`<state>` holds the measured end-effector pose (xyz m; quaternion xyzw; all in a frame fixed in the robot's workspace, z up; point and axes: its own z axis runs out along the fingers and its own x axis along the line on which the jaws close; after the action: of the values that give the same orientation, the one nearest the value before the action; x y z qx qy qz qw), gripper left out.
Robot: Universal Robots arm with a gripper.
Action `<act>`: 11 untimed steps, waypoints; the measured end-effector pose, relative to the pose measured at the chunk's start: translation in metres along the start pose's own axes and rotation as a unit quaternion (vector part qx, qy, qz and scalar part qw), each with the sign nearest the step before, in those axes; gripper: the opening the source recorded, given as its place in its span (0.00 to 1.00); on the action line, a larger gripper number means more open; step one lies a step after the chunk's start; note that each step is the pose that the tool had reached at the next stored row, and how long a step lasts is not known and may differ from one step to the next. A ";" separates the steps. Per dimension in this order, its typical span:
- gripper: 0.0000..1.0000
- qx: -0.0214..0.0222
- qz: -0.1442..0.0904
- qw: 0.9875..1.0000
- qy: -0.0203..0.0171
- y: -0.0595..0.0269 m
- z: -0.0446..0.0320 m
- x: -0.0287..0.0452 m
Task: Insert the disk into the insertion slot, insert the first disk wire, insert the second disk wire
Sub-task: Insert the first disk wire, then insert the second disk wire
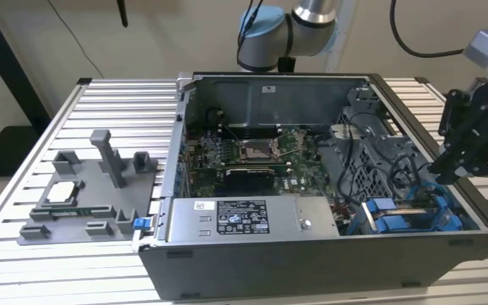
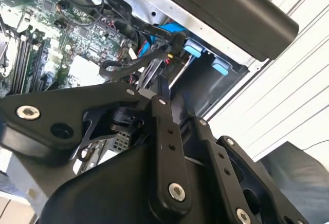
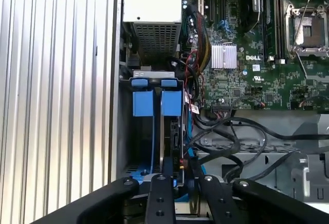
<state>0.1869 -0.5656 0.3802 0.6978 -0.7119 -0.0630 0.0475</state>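
Note:
In the open computer case, the insertion slot (image 1: pixel 409 219) lies at the front corner on the exterior view's right, set with blue plastic latches. In the first wrist view the disk (image 3: pixel 175 136) sits edge-on in the slot (image 3: pixel 128 147) under a blue carrier tab (image 3: pixel 171 104), with a second blue tab (image 3: pixel 143 104) beside it. A blue wire (image 3: pixel 188 131) and black wires (image 3: pixel 226 131) run alongside the disk toward my gripper (image 3: pixel 180 170). The gripper (image 1: pixel 445 176) hangs just above the slot, over the case's wall. In the second wrist view the gripper (image 2: pixel 164 88) points at a black connector (image 2: pixel 175 44).
The green motherboard (image 1: pixel 253 159) covers part of the case floor. A silver labelled power-supply box (image 1: pixel 253 216) sits at the front and a perforated cage (image 3: pixel 154 39) beyond the slot. A grey fixture (image 1: pixel 83 190) with small parts stands on the slatted table (image 1: pixel 23 267).

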 end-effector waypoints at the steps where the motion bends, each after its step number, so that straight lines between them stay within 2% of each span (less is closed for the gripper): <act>1: 1.00 0.000 0.000 1.000 0.000 -0.0015 -0.0003 0.0000; 3: 1.00 0.000 -0.001 1.000 -0.002 -0.0036 -0.0006 -0.0001; 5: 1.00 0.000 -0.004 1.000 -0.006 -0.0057 -0.0009 -0.0001; 6: 1.00 0.001 -0.005 1.000 -0.009 -0.0067 -0.0010 -0.0001; 8: 1.00 0.005 -0.007 1.000 -0.015 -0.0077 -0.0011 -0.0001; 11: 1.00 0.016 -0.009 1.000 -0.017 -0.0096 -0.0013 -0.0002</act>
<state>0.1966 -0.5656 0.3800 0.7039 -0.7070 -0.0643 0.0233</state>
